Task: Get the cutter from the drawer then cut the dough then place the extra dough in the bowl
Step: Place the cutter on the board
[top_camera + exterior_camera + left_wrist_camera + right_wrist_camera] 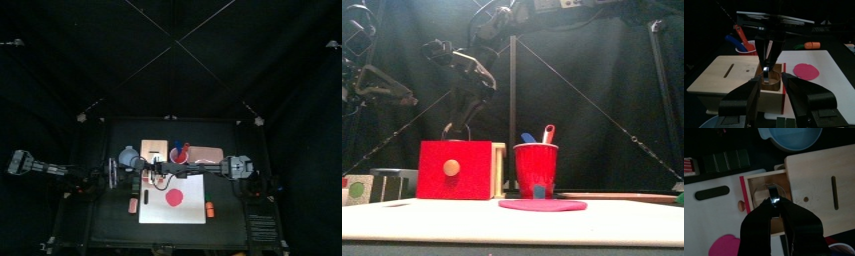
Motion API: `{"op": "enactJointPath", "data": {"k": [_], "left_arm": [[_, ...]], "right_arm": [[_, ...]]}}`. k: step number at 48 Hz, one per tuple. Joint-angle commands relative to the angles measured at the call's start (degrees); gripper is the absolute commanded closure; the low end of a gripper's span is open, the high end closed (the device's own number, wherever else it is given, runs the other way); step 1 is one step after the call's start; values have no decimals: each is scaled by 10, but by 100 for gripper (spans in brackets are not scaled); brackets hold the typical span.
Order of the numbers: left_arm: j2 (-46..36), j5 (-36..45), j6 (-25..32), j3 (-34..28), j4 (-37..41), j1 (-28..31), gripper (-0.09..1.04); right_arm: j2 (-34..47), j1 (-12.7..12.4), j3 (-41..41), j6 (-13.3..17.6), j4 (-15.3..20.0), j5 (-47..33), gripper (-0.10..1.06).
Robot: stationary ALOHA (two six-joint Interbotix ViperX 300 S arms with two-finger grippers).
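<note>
- One round metal cutter sits in the pulled-out drawer of the wooden box, with its wire handle standing up out of the drawer.
- The cutter is the only thing visible in the drawer. The drawer's red front, with its round knob, faces the table's front edge.
- The right gripper reaches down into the drawer from above the box, its jaws pinched together on the cutter's wire handle.
- The left gripper is at the drawer's open end with its jaws spread wide, one on each side, and it grips nothing. They do not touch the drawer.
- A blue-grey bowl stands just beside the box on the left arm's side, and the part of its inside that shows is bare blue.
- A red cup stands just beside the box on the opposite side, with a blue toy knife and a red toy knife standing in it.
- Past the cup, farther from the box, lies the flat pink tray.
- In front of the box lies the white cutting board, with the red dough flat on it as a whole disc.
- A toy sushi roll of dark blocks lies on the table on the bowl's side of the box, off the board's edge.
</note>
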Motion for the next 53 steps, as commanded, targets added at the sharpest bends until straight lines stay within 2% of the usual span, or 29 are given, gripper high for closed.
{"op": "enactJointPath", "data": {"k": [1,19,35,45,53], "left_arm": [[1,-2,1,-5,0,2,17],[1,-2,1,-5,-4,2,17],[1,-2,1,-4,-6,2,17],[1,-2,1,-4,-16,2,17],[1,-3,1,-7,-18,4,17]], "right_arm": [[-40,3,-22,1,1,8,52],[-81,9,-18,2,1,18,52],[-134,30,25,13,-2,60,52],[-198,53,133,101,-30,57,52],[-266,86,249,188,-62,15,52]]}}
